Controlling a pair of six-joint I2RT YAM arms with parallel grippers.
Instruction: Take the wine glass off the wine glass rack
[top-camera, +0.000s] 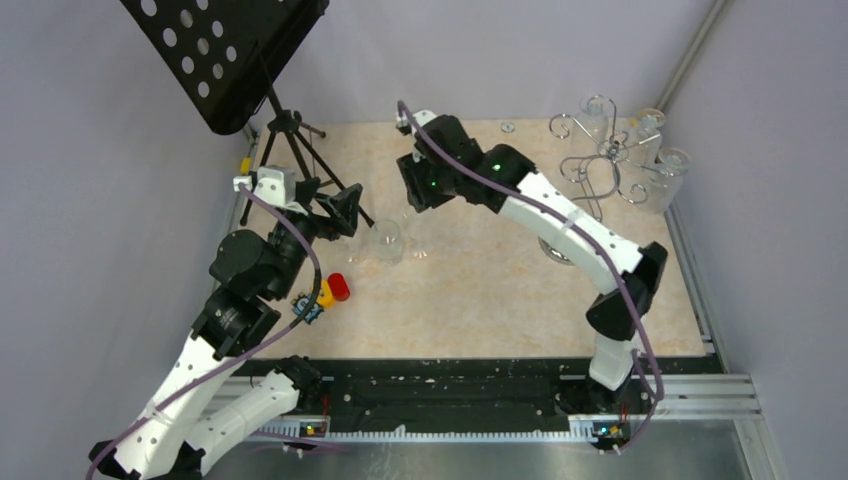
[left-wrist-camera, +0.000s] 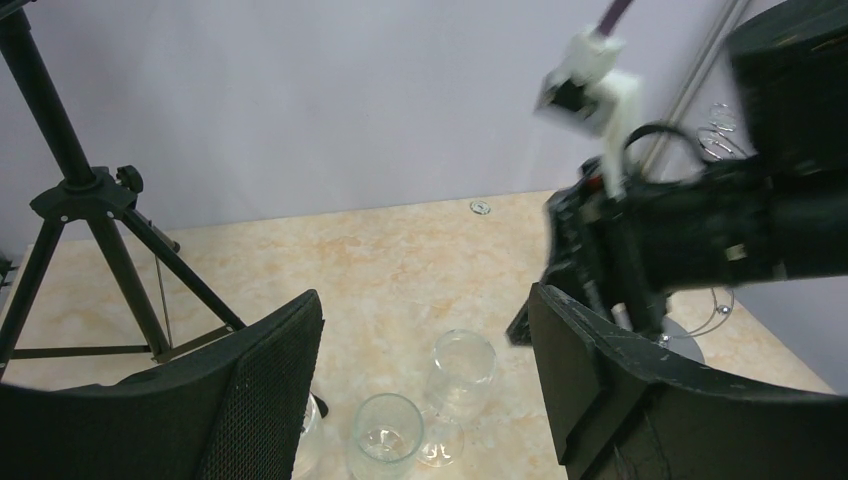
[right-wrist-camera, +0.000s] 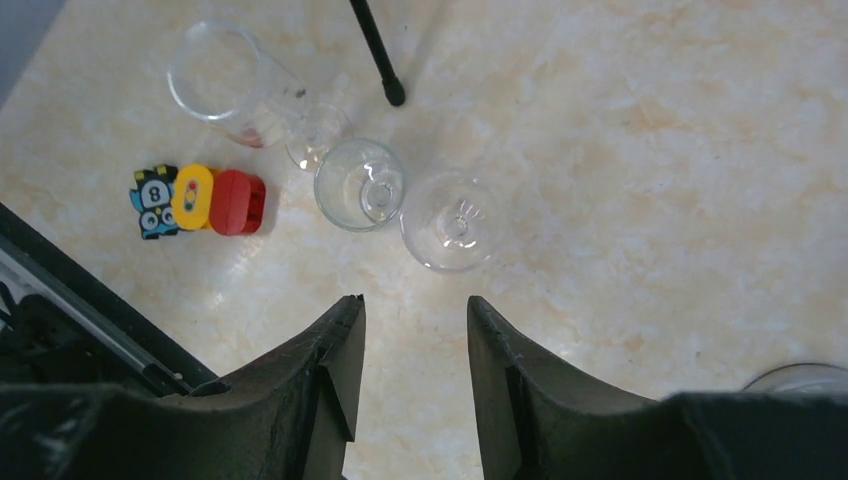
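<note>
The chrome wine glass rack (top-camera: 607, 163) stands at the back right with clear wine glasses (top-camera: 668, 176) hanging from its looped arms. Its loops (left-wrist-camera: 718, 128) also show in the left wrist view. Three more wine glasses are on the table: all three upright (right-wrist-camera: 358, 184) (right-wrist-camera: 452, 222). My right gripper (right-wrist-camera: 415, 306) is open and empty, hovering above the table just short of the upright glasses, far left of the rack. My left gripper (left-wrist-camera: 425, 302) is open and empty above the same glasses (left-wrist-camera: 463, 362).
A black music stand (top-camera: 225, 55) on a tripod (top-camera: 290, 135) fills the back left; one tripod foot (right-wrist-camera: 394, 95) rests near the glasses. A red, yellow and blue toy (right-wrist-camera: 200, 198) lies at the front left. A small metal ring (top-camera: 508, 127) lies by the back wall.
</note>
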